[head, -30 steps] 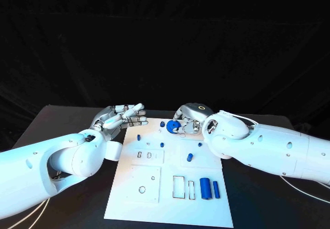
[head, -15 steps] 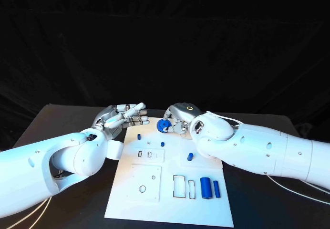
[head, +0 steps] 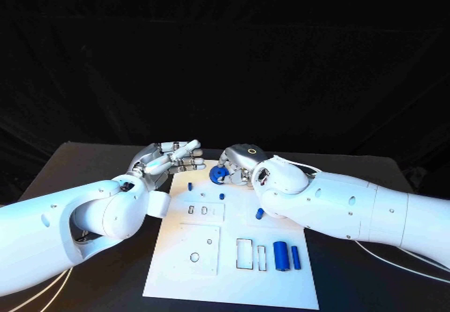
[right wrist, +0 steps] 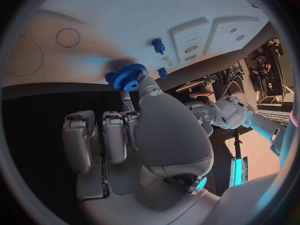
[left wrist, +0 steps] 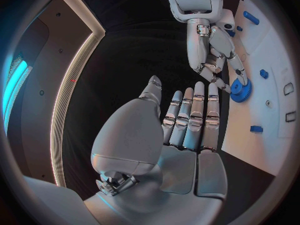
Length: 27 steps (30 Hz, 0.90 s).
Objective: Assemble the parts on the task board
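Right hand (head: 240,164): reaches in over the board's (head: 235,273) far edge, fingertips pinching a blue gear (head: 218,173) above that edge | Left hand (head: 169,159): raised just beside the board's far left corner, fingers straight and together, holding nothing | Two blue cylinders (head: 286,256) lie near board's front right.

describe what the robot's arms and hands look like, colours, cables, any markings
Both arms are glossy white, rounded shells with small dark screw dots. The left hand and right hand are silver metal with segmented fingers and pale tips. The right hand carries a small ring marking on its back. Thin white cables loop along the right arm and trail below the left arm.
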### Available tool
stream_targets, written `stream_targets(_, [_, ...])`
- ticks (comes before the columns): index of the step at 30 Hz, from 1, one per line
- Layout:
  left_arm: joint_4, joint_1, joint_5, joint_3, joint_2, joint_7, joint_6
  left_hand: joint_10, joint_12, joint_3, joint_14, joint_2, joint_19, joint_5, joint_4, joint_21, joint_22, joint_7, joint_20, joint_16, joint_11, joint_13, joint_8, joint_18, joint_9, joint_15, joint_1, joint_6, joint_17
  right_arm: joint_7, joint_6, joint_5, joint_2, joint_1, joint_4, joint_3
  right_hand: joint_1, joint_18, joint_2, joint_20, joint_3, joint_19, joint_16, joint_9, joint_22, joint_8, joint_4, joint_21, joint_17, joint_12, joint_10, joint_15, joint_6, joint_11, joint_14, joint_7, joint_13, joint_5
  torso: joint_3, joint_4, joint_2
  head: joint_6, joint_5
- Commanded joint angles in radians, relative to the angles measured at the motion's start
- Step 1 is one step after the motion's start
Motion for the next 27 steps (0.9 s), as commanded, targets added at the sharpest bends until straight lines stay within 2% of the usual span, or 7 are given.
stream_targets(1, [0.001, 0.001, 0.001, 0.001, 0.003, 0.005, 0.019, 0.0, -0.004, -0.003, 0.006, 0.008, 0.008, 0.003, -0.001, 0.001, -0.001, 0.005, 0.001, -0.004, 0.006, 0.0, -0.006, 0.006, -0.001, 0.0, -0.001, 0.002, 0.002, 0.012, 0.017, -0.005, 0.007, -0.003, -0.011, 0.0, 0.003, -0.013, 0.006, -0.006, 0.005, 0.1, 0.004, 0.001, 0.26, 0.002, 0.001, 0.002, 0.218, 0.004, 0.018, -0.005, 0.02, -0.005, 0.094, -0.013, 0.157, 0.005, 0.0001, 0.0008, 0.0, -0.002, 0.001])
stream_targets(6, [0.0, 0.001, 0.001, 0.001, 0.003, 0.006, 0.019, 0.0, -0.004, -0.003, 0.006, 0.008, 0.008, 0.003, -0.001, 0.001, -0.001, 0.005, 0.001, -0.004, 0.006, 0.0, -0.006, 0.006, -0.001, 0.0, -0.001, 0.002, 0.002, 0.02, 0.019, 0.005, 0.015, -0.01, -0.022, -0.001, 0.001, -0.013, 0.003, -0.006, 0.007, 0.099, 0.003, 0.0, 0.258, 0.0, 0.001, 0.001, 0.216, 0.001, 0.015, -0.005, 0.018, -0.004, 0.094, -0.012, 0.153, 0.005, 0.0003, -0.0006, 0.0, -0.004, 0.004])
stream_targets(12, [0.0, 0.001, 0.001, 0.001, 0.003, 0.006, 0.019, 0.0, -0.004, -0.003, 0.006, 0.008, 0.008, 0.003, -0.001, 0.001, -0.001, 0.005, 0.001, -0.004, 0.006, 0.0, -0.006, 0.006, -0.001, 0.0, -0.001, 0.002, 0.002, 0.025, 0.018, 0.01, 0.021, -0.013, -0.029, -0.001, -0.021, -0.012, -0.013, -0.002, 0.01, 0.096, 0.003, -0.006, 0.255, -0.017, 0.008, -0.001, 0.215, -0.007, 0.007, 0.002, -0.001, 0.004, 0.093, -0.002, 0.145, -0.015, 0.0002, -0.0006, -0.001, -0.004, 0.004])
stream_targets(16, [0.0, 0.001, 0.001, 0.001, 0.002, 0.005, 0.018, 0.0, -0.004, -0.003, 0.006, 0.008, 0.008, 0.003, -0.001, 0.001, -0.001, 0.005, 0.001, -0.004, 0.006, 0.0, -0.006, 0.006, -0.001, 0.0, -0.001, 0.002, 0.002, 0.027, 0.015, 0.015, 0.022, -0.013, -0.034, -0.001, -0.054, -0.011, -0.032, 0.006, -0.001, 0.093, 0.002, -0.018, 0.252, -0.049, 0.02, -0.004, 0.213, -0.021, -0.007, 0.013, -0.044, 0.016, 0.093, 0.01, 0.13, -0.089, 0.0002, -0.0016, 0.0, -0.004, 0.004])
stream_targets(20, [0.001, 0.001, 0.001, 0.001, 0.002, 0.005, 0.018, 0.0, -0.004, -0.003, 0.006, 0.008, 0.008, 0.003, -0.001, 0.001, -0.001, 0.005, 0.001, -0.004, 0.006, 0.0, -0.006, 0.006, -0.001, 0.0, -0.001, 0.002, 0.002, 0.029, 0.011, 0.021, 0.022, -0.013, -0.036, -0.001, -0.092, -0.01, -0.052, 0.016, -0.018, 0.091, 0.001, -0.031, 0.25, -0.076, 0.034, -0.007, 0.212, -0.036, -0.022, 0.021, -0.098, 0.024, 0.092, 0.018, 0.114, -0.137, 0.0004, -0.0014, 0.0, -0.003, 0.003])
stream_targets(23, [0.001, 0.001, 0.001, 0.001, 0.002, 0.004, 0.018, 0.0, -0.004, -0.003, 0.006, 0.008, 0.008, 0.003, -0.001, 0.001, -0.001, 0.005, 0.001, -0.004, 0.006, 0.0, -0.006, 0.006, -0.001, 0.0, -0.001, 0.002, 0.002, 0.031, 0.015, 0.027, 0.021, -0.013, -0.035, -0.001, -0.109, -0.01, -0.062, 0.019, -0.024, 0.091, 0.002, -0.035, 0.25, -0.076, 0.045, -0.007, 0.214, -0.038, -0.025, 0.024, -0.116, 0.027, 0.093, 0.021, 0.111, -0.139, 0.0007, -0.0011, 0.0, -0.002, 0.003])
stream_targets(27, [0.0, 0.001, 0.001, 0.001, 0.001, 0.004, 0.018, 0.0, -0.004, -0.003, 0.006, 0.008, 0.008, 0.003, -0.001, 0.001, -0.001, 0.005, 0.001, -0.004, 0.006, 0.0, -0.006, 0.006, -0.001, 0.0, -0.001, 0.002, 0.002, 0.036, 0.024, 0.039, 0.017, -0.013, -0.031, -0.001, -0.123, -0.011, -0.06, 0.022, -0.023, 0.093, 0.003, -0.031, 0.253, -0.067, 0.054, -0.004, 0.217, -0.033, -0.021, 0.026, -0.1, 0.028, 0.093, 0.022, 0.117, -0.119, 0.0007, -0.0001, 0.0, -0.001, 0.004])
